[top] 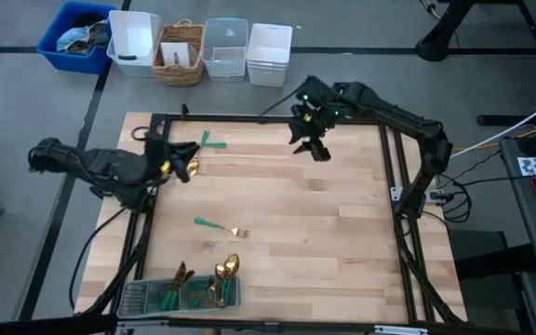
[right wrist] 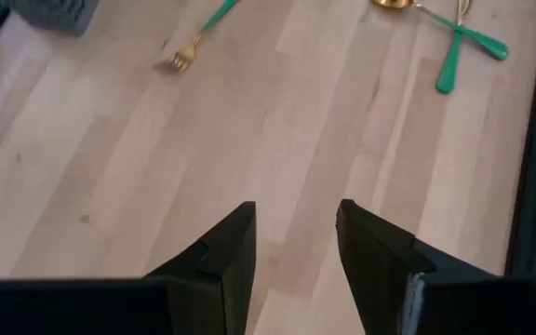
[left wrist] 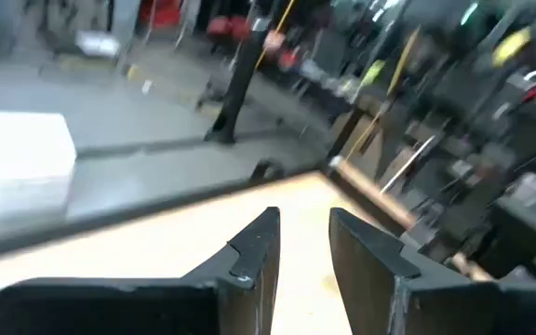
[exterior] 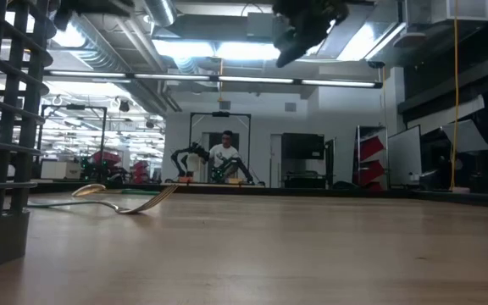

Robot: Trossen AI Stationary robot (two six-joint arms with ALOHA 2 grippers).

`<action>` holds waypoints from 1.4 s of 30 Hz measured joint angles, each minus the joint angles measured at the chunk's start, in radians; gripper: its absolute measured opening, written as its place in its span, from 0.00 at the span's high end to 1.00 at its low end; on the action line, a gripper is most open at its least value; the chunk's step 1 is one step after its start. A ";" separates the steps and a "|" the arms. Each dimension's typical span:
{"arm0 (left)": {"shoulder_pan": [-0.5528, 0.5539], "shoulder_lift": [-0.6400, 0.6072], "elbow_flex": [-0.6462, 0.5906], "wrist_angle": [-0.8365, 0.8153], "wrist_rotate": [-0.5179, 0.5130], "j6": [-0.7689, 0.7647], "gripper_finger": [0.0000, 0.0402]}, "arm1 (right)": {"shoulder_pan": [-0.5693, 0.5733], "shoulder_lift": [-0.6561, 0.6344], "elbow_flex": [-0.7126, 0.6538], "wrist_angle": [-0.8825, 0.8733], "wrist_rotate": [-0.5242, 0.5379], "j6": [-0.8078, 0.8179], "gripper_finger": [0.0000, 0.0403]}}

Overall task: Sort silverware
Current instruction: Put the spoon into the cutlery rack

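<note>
Jaws of both grippers stand apart, holding nothing — left gripper (top: 186,160) hovers by crossed silverware (top: 207,141) at the tabletop's (top: 324,242) far edge; right gripper (top: 313,147) waits high. Descend squarely over one handle — then close.

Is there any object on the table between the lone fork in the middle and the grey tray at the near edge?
Nothing visible. The fork lies alone on bare wood, and the boards between it and the tray hold no other object.
</note>
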 joint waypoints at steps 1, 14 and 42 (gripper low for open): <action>0.039 0.011 0.000 -0.029 0.044 -0.036 0.78 | -0.013 0.006 0.001 0.005 -0.018 0.001 0.63; 0.546 0.224 -0.001 -0.171 0.640 -0.109 0.78 | -0.079 0.183 0.001 -0.003 -0.102 0.003 0.63; 1.069 0.755 -0.001 -0.319 0.894 0.253 0.78 | -0.079 0.294 0.000 0.046 -0.194 0.001 0.63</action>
